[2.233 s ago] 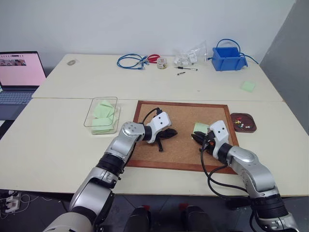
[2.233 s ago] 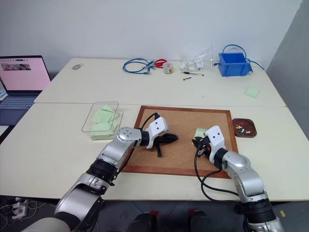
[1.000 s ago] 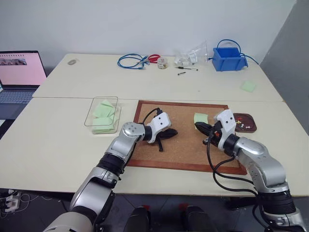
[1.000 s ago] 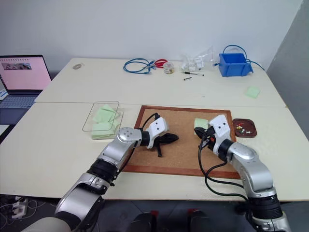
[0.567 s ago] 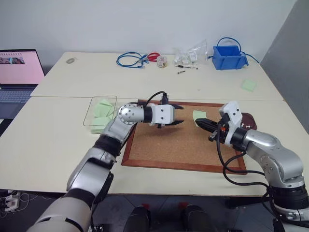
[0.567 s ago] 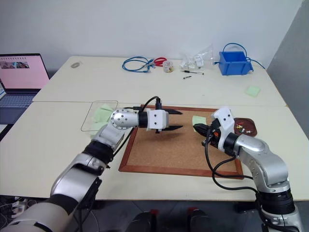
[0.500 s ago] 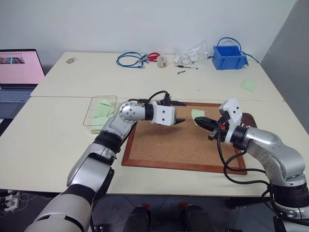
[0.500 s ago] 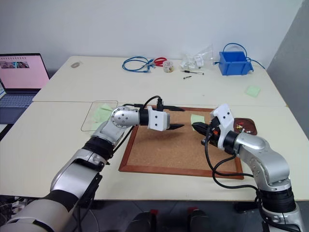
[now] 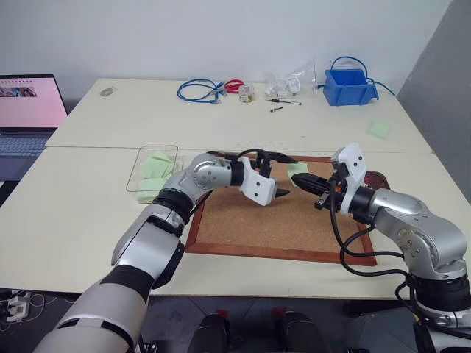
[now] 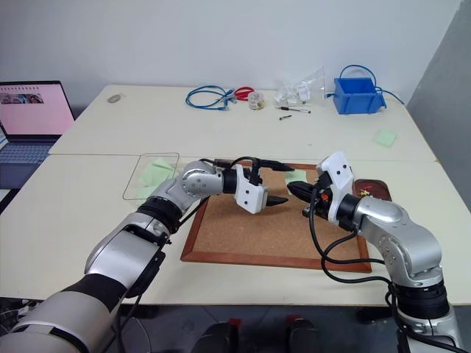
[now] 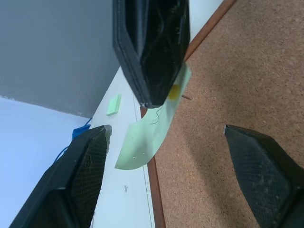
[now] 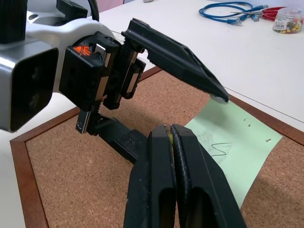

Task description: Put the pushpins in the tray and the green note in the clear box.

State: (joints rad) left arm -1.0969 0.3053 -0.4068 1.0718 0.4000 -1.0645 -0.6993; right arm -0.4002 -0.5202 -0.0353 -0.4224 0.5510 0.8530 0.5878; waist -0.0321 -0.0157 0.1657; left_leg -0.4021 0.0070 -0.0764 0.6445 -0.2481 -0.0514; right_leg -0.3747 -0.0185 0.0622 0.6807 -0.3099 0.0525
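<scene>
Right gripper [image 12: 168, 130]: pressed together on a yellow pushpin stuck through the green note [image 12: 240, 142], holding it in the air above the cork board [image 9: 287, 220]. Left gripper [image 9: 283, 175]: fingers spread wide, one above and one below the note's free end, the upper tip touching or just short of the paper; hard to tell which.

Green note: a thin, nearly weightless sheet, limp, drooping and curling away from the clamp. Marked with a few small pin holes and a scribble. Yellowish spot right at the clamp, seen from the left wrist, the pushpin's head.

Handling, as a judgement: no stiffness to rely on, so likely to flutter, fold or slip if moved fast. Easy to crease or tear near the holes. Best taken flat across a free edge or corner, well into the paper and away from the other pincer's tips, then pinched fully before any release on the right.

Destination: clear box [image 9: 154, 173], off the board's left edge, already holding similar green notes. Tray [image 10: 372, 193] just behind the right gripper, beside the board's right edge, with small pushpins [image 10: 366, 193] inside.
</scene>
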